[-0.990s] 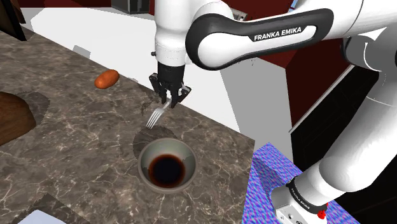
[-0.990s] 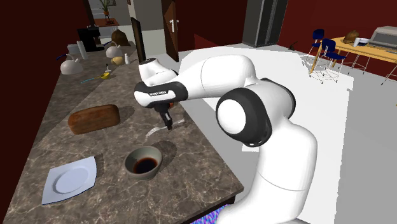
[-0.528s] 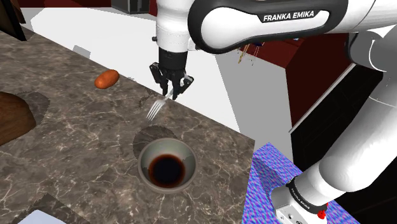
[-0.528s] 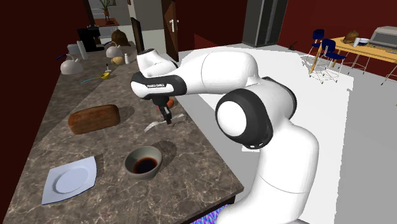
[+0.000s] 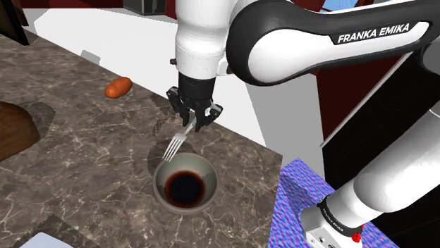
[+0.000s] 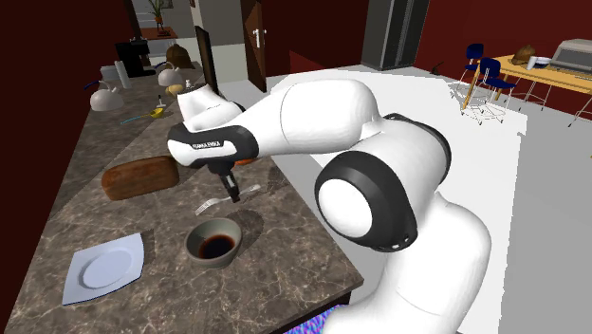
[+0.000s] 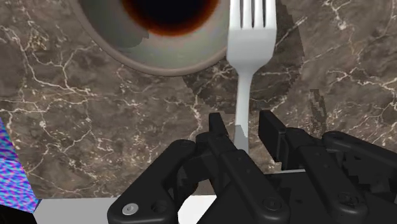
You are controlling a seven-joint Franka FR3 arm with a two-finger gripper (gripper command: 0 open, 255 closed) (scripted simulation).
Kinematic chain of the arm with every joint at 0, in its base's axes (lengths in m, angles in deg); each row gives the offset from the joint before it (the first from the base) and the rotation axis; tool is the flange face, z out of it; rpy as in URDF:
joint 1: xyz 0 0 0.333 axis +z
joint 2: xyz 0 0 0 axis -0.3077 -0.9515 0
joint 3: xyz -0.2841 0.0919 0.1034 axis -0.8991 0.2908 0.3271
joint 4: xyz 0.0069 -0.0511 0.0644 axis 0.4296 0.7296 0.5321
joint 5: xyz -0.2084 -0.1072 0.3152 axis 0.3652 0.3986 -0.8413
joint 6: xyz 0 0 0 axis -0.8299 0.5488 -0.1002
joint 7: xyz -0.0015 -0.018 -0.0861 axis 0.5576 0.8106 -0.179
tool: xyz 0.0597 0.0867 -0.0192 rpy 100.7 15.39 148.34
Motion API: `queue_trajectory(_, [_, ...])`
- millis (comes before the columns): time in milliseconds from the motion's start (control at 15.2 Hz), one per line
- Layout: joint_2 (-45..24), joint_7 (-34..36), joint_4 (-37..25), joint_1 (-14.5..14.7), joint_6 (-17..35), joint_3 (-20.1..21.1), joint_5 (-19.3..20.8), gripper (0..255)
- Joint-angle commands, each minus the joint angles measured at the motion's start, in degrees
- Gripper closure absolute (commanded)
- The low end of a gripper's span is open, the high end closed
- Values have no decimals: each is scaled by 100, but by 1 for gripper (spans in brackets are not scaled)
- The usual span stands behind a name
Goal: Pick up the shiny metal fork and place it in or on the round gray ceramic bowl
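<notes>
Surroundings: a dark veined stone counter. An orange oblong thing lies well apart from the gripper, toward the shoulder view's upper left.
Second exterior view's left: a brown loaf lies beyond the bowl and a pale plate lies beside it.
Stand: its blue-purple patterned top sits off the counter's edge at the shoulder view's lower right.
Between the fork's head and bowl: no strip of counter, seen from the wrist.
Gripper: black fingers closed narrowly on the fork's handle, carrying it clear of the counter.
Fork: runs straight out from between the fingers, tines pointing away. In the wrist view the tines are just beside the bowl's rim.
Fork's look: pale silvery grey, four tines, slim handle.
Bowl: round, grey-walled, dark red-brown inside, upright on the counter just below the gripper.
</notes>
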Motion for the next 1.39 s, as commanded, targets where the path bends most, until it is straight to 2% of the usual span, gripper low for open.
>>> queue_trajectory(0, [260, 140, 212, 69, 55, 127, -239, 255])
queue_trajectory(330, [754, 435, 566, 295, 129, 364, -720, 255])
queue_trajectory(990, [221, 907, 1097, 356, 854, 437, -177, 255])
queue_trajectory(1320, [221, 907, 1097, 359, 854, 434, -177, 255])
